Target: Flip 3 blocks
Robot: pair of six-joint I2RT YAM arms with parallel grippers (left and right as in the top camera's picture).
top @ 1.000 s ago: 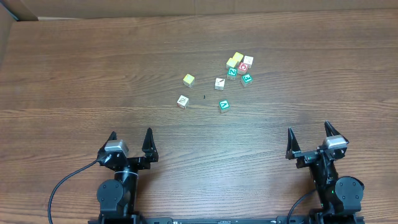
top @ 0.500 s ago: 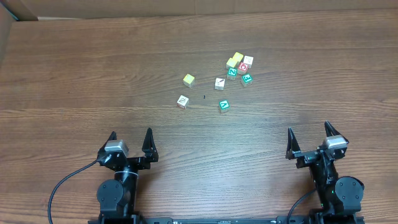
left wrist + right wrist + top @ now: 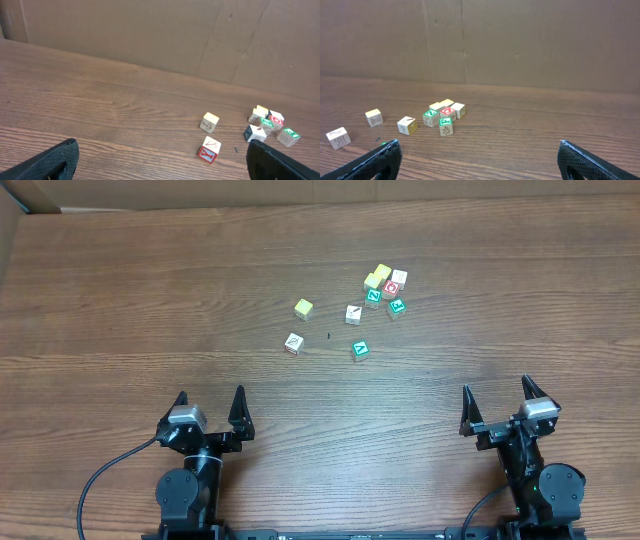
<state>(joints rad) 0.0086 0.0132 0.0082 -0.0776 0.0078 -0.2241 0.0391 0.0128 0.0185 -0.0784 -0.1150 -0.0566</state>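
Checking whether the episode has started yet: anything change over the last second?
Nothing visibly changed. The left gripper and right gripper stay parked at the near edge, open and empty. The left white block, middle white block, teal block, lone yellow cube and the cube cluster lie where they were.

Even, fairly bright light from above falls on the counter (image 3: pixel 120 300), without glare. The blocks (image 3: pixel 361 349) cast only small, soft shadows. The overhead view is sharp, though the blocks appear tiny. In both wrist views the near end effector fingertips (image 3: pixel 45 162) look dark and blurred.
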